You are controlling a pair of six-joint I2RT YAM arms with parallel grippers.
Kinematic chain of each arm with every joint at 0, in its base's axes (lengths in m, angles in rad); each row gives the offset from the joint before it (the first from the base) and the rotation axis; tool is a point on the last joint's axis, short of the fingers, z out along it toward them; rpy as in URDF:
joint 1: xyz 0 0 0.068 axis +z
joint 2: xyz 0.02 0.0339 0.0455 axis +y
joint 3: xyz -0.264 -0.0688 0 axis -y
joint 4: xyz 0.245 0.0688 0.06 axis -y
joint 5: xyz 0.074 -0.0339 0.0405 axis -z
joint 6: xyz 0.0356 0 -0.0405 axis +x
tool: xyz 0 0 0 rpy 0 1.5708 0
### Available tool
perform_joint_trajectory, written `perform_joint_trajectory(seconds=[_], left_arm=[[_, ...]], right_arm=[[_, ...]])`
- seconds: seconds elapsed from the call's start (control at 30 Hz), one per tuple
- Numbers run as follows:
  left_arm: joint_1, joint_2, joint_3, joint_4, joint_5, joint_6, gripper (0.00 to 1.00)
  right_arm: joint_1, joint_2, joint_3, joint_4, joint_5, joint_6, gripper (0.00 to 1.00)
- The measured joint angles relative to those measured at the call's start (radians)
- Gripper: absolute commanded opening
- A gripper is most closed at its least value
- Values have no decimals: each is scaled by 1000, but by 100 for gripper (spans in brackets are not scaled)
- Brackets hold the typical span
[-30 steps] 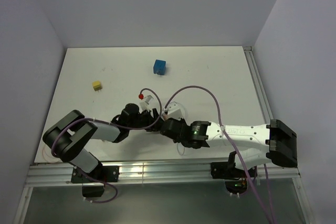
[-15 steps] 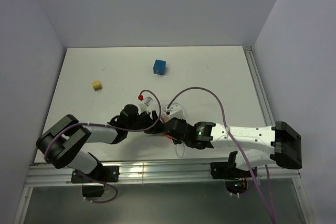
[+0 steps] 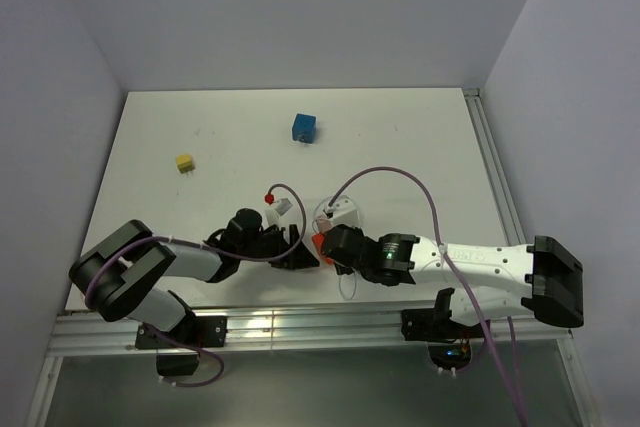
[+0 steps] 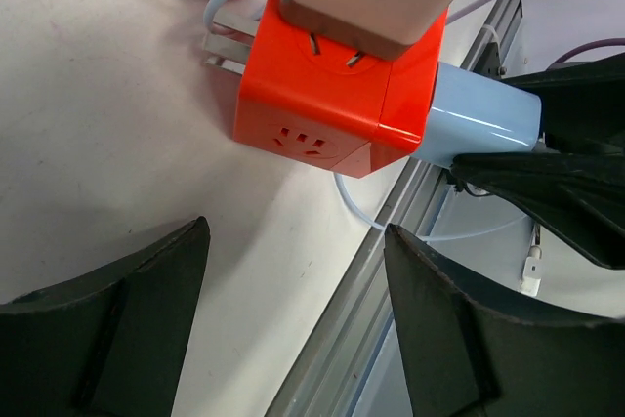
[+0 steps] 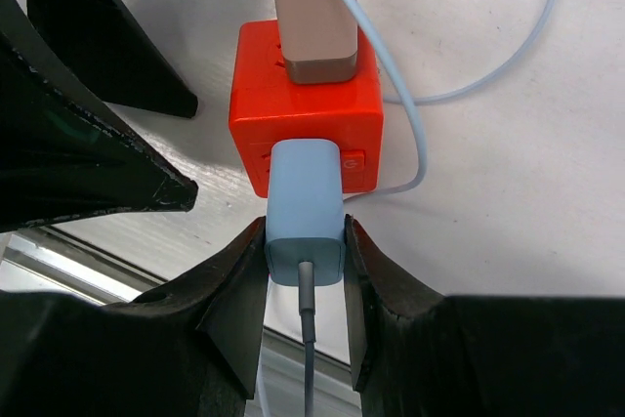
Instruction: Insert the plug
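Right wrist: right gripper (image 5: 305,238) pinches blue plug (image 5: 305,192), seated in orange cube (image 5: 256,114).

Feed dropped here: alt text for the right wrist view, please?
The right pincer grips a light blue plug butted against an orange socket cube. A pinkish adapter sits in the cube's far face.

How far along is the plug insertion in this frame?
Done, it seems: the light blue plug sits flush against a side face of the red cube socket, no prongs showing. In hand: the right gripper is shut on that plug; the left gripper stands open, clear of the cube. Left: release the plug and draw back.
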Motion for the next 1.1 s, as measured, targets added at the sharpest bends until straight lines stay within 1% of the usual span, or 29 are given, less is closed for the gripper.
perform_joint_trajectory(seconds=[0.2,0.27,0.3,0.5,0.67,0.8,0.97,1.1], left_arm=[[0,-6,0,-8,2,0,79],[0,-13,-1,-10,-2,-1,84],[0,-20,-1,-12,-4,0,86],[0,-109,0,-31,-66,14,88],[0,-117,35,-49,-106,41,86],[0,-77,68,-32,-109,46,82],[0,-21,71,-4,-108,41,77],[0,-2,78,23,-105,38,75]], right_arm=[[-1,-8,-4,-3,2,1,0],[-1,-14,-9,-3,2,1,0],[-1,-19,-12,-4,2,1,0],[-1,-31,-14,-14,3,3,0],[-1,-31,-14,-14,3,3,0],[-1,-31,-14,-14,3,3,0],[-1,-31,-14,-14,3,3,0],[-1,-31,-14,-16,5,0,0]])
